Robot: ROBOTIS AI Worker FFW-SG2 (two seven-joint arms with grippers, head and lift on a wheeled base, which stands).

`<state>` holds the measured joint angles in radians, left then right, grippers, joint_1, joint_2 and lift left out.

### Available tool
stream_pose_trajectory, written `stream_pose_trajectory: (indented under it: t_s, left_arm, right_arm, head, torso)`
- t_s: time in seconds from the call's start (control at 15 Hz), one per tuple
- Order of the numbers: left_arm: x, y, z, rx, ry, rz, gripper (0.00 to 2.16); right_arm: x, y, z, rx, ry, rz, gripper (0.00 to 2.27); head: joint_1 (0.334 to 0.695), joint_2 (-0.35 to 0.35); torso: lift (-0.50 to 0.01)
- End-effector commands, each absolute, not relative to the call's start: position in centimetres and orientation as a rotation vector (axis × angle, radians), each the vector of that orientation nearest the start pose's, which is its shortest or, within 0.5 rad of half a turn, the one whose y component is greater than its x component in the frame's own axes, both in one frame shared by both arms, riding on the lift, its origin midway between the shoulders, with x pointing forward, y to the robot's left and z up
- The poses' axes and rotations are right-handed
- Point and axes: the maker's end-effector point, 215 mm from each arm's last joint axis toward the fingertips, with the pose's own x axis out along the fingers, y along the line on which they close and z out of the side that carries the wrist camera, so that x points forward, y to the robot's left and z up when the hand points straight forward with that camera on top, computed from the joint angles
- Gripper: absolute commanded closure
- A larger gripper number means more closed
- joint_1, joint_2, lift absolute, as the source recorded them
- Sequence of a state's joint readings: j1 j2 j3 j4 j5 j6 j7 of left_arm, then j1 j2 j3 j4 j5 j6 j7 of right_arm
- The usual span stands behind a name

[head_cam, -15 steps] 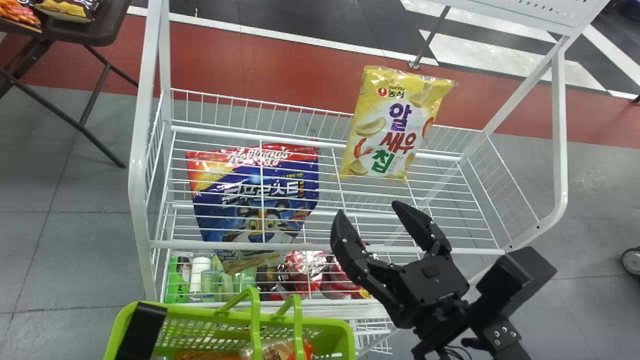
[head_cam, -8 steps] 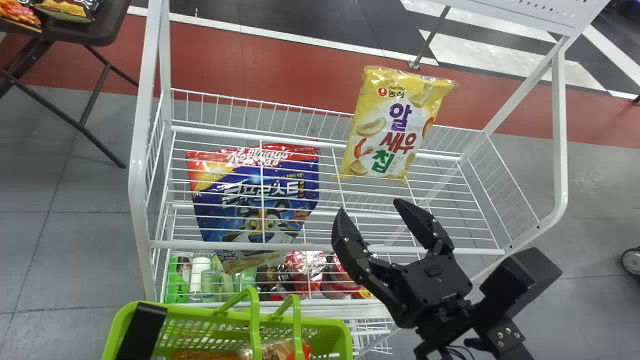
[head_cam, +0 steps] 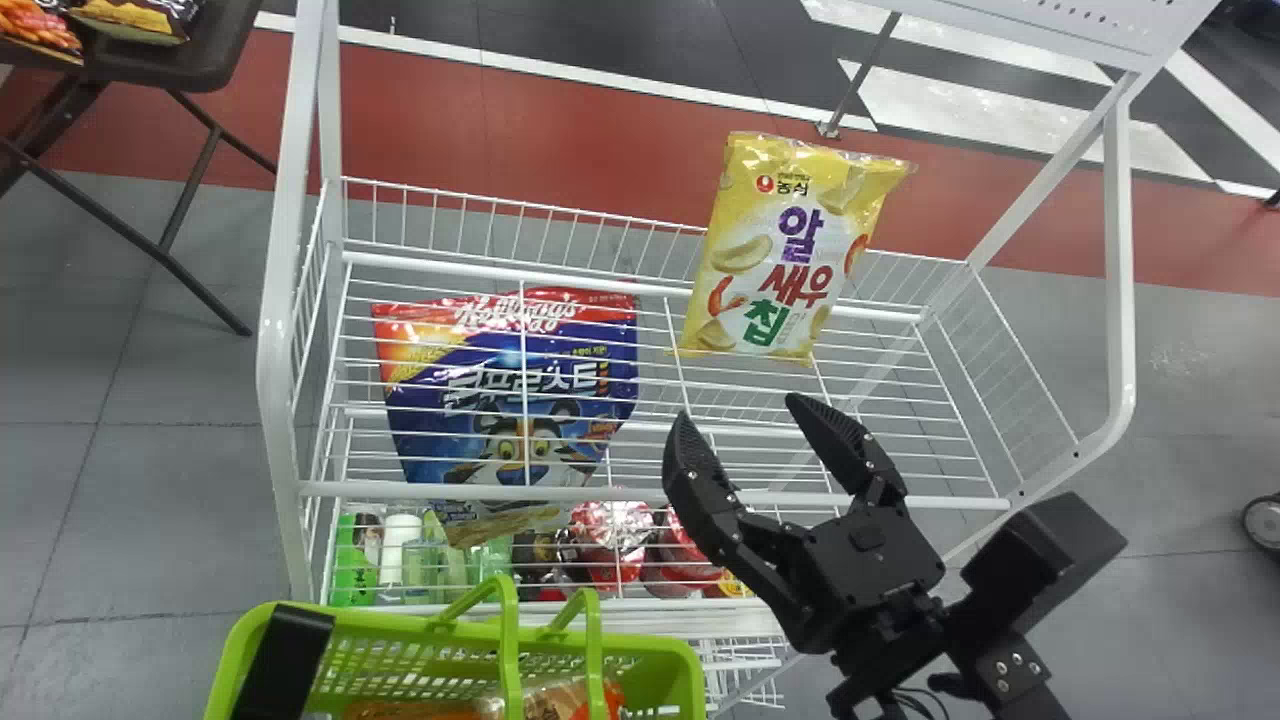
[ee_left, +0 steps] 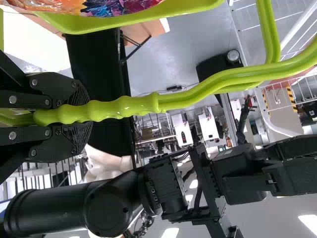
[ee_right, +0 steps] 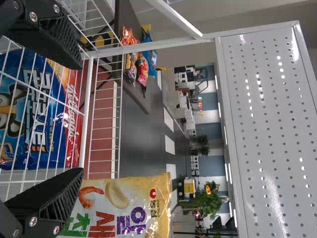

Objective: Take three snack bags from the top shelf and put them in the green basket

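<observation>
One yellow snack bag (head_cam: 795, 260): sat in the top shelf (head_cam: 640, 494) of the white wire rack, about 1 o'clock from the middle of the head view, its face toward the camera, covering part of the rear rail.
Right claw (head_cam: 737, 415): released, its two fingers spread with nothing between them; it was over the shelf's front part, at about 7 o'clock from the yellow bag and apart from it.
Left claw (ee_left: 79, 114): clenched on a green basket handle (ee_left: 193, 95).
Left arm (head_cam: 283, 660): its black end showed at 7 o'clock in the head view, in front of the basket.
Green basket (head_cam: 670, 655): stood at 7 o'clock, on the near side of the rack, with packaged goods (head_cam: 555, 700) inside.
Blue cereal bag (head_cam: 510, 400): lay at about 9 o'clock, seen through the wires.
Lower goods: bottles (head_cam: 400, 550) and red packs (head_cam: 612, 545) showed through the wires at 6 to 8 o'clock.
Brown surface (head_cam: 215, 60): carried more snack bags (head_cam: 140, 22) at about 10 o'clock, well apart from the rack.
</observation>
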<state>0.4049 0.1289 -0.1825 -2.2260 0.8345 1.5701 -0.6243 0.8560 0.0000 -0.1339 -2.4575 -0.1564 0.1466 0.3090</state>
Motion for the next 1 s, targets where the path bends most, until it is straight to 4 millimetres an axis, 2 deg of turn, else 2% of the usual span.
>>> stream_pose_trajectory:
  t_s: [0.0, 0.93]
  left_arm:
    - [12.78, -7.05, -36.52, -0.824, 1.227, -1.368, 1.61]
    - [12.96, -6.90, -36.59, -0.827, 1.225, -1.363, 1.61]
  right_arm:
    - [34.95, -21.61, -28.76, 0.077, 0.097, 0.229, 0.08]
    - [35.02, -21.69, -28.17, 0.082, 0.076, 0.236, 0.08]
  head:
    - [0.695, -0.350]
    - [0.695, -0.350]
  torso:
    - [-0.028]
    - [-0.028]
